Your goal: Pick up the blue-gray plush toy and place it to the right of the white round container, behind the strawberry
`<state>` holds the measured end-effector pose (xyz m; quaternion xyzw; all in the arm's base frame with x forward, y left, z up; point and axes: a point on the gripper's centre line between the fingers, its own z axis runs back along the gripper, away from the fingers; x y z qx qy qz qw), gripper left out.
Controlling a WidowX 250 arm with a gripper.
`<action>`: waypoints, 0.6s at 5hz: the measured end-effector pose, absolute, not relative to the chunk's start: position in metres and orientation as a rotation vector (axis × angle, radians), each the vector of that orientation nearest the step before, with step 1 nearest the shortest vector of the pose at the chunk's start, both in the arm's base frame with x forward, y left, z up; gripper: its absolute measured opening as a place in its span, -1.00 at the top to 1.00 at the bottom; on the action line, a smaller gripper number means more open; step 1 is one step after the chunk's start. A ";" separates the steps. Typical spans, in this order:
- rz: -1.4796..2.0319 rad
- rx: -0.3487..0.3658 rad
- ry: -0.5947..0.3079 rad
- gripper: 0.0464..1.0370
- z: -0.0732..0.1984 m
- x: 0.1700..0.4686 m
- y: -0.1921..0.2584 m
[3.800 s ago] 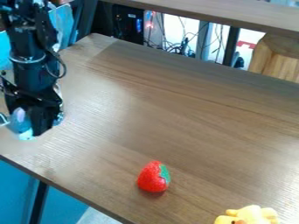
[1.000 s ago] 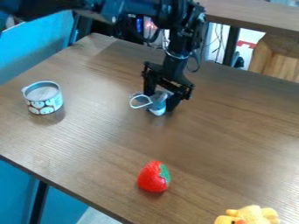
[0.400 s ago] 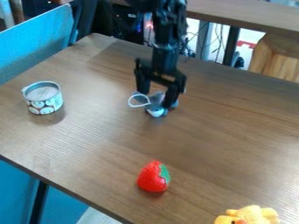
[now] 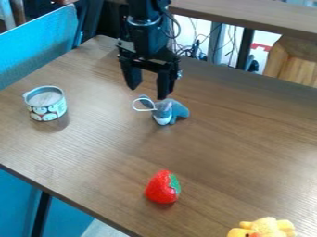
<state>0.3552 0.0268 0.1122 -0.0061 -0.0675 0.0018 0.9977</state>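
Just above the brown wood-grain counter [image 4: 111, 152], I have the black two-finger tool [image 4: 148, 91] with its fingers apart, clamped on nothing. Close beneath one tip lies the small grey-blue toy with a pale patch and a white loop [image 4: 176, 109]; I can't tell if they touch. As I judge it, the counter alone bears the toy's weight. Its long axis runs roughly across the view, loop toward the left, pale patch facing me. Its flat base lets the silvery, patterned tin [image 4: 47, 110] stand upright, while the red strawberry with green leaves [image 4: 161, 187] sits well apart, nearer me.
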 end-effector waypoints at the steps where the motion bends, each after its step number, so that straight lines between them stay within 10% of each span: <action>1: -0.081 0.057 -0.107 -0.93 0.099 0.315 0.025; 3: -0.176 -0.058 -0.035 -0.93 0.085 0.286 -0.011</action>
